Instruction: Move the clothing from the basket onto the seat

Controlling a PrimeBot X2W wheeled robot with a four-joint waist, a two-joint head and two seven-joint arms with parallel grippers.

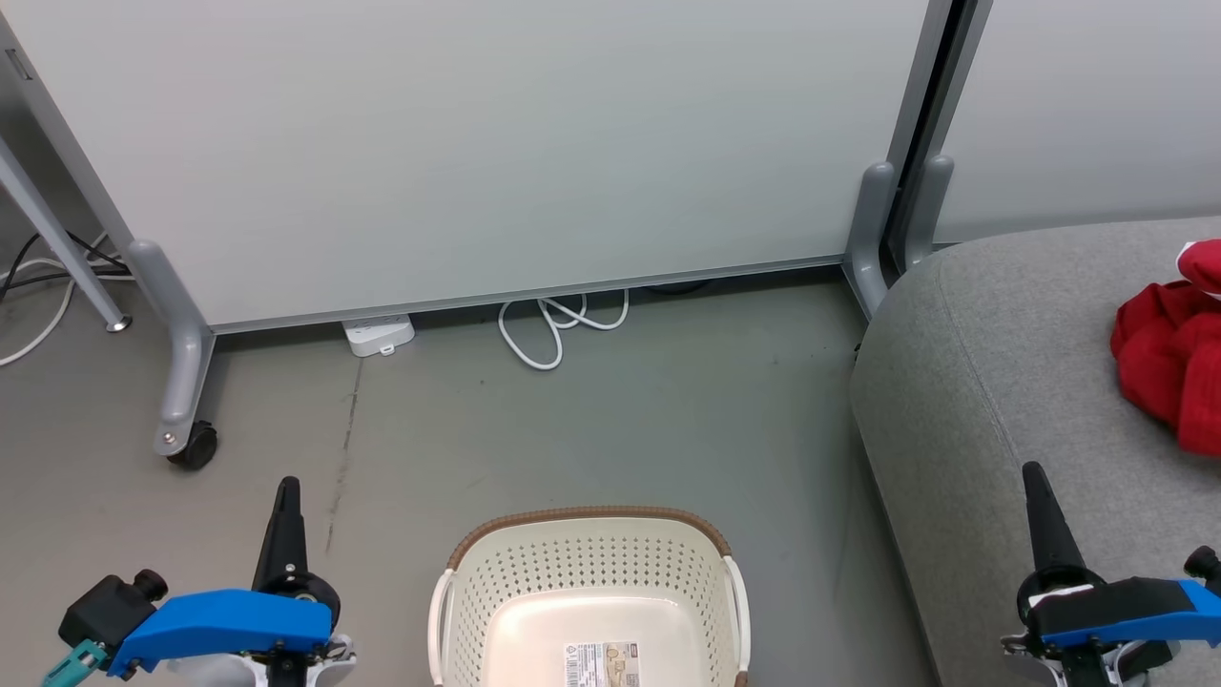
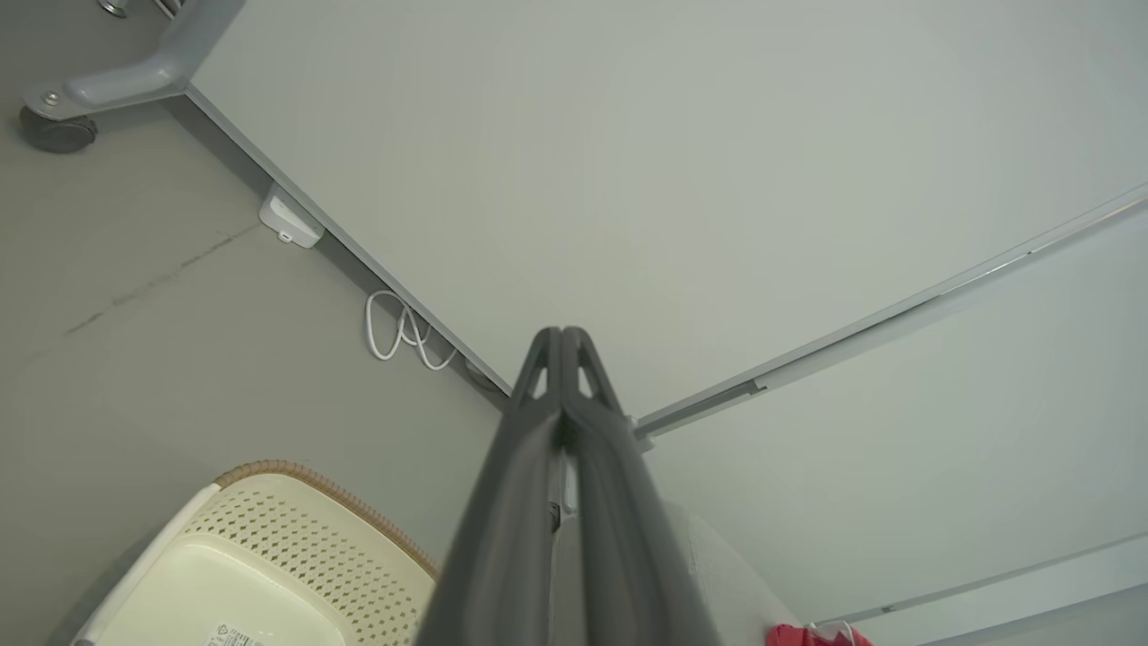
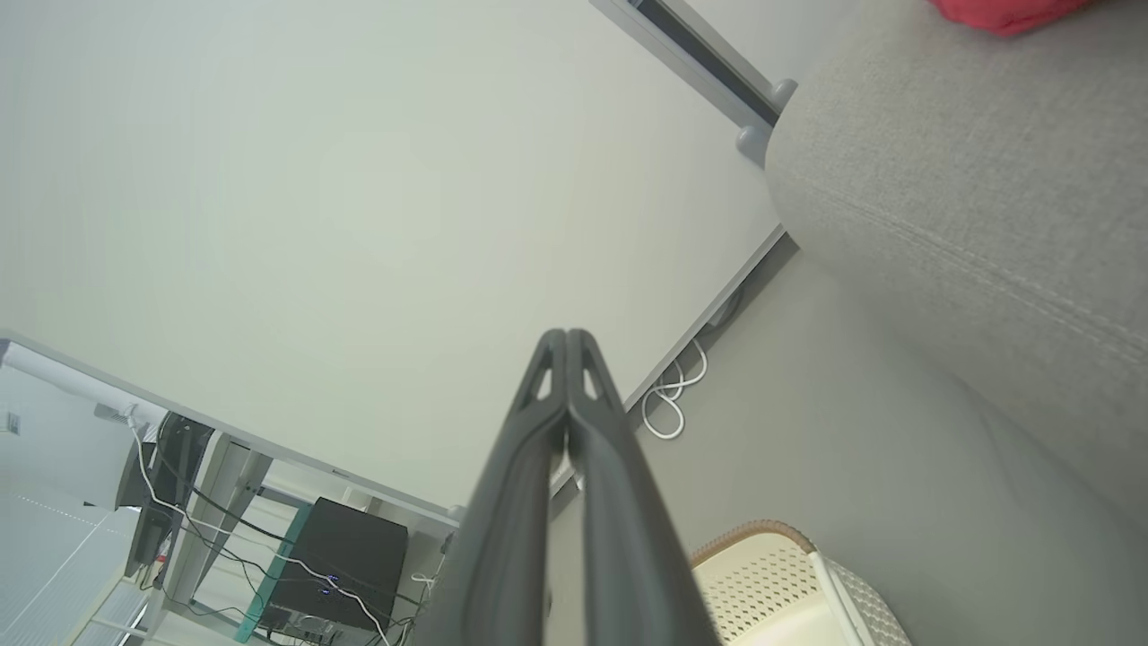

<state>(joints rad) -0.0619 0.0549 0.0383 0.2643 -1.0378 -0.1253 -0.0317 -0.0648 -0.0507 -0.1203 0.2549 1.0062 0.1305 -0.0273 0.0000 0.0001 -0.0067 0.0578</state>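
The red clothing (image 1: 1171,355) lies bunched on the grey seat (image 1: 992,382) at the right edge of the head view, with a bit of white trim at its top. The cream basket (image 1: 591,572) with its brown rim stands on the floor at the bottom centre; only a barcode sticker shows on its bottom. My left gripper (image 1: 287,487) is shut and holds nothing, left of the basket. My right gripper (image 1: 1033,472) is shut and holds nothing, over the seat's front part. In the wrist views the fingers (image 2: 562,336) (image 3: 567,336) press together. The clothing (image 2: 812,635) (image 3: 1004,11) shows at the edges.
A pale partition panel (image 1: 477,143) on grey wheeled feet (image 1: 186,439) stands behind the basket. A white power strip (image 1: 379,334) and a looped white cable (image 1: 558,329) lie under it. Bare grey floor (image 1: 620,420) stretches between panel and basket. A desk leg and cables are at far left.
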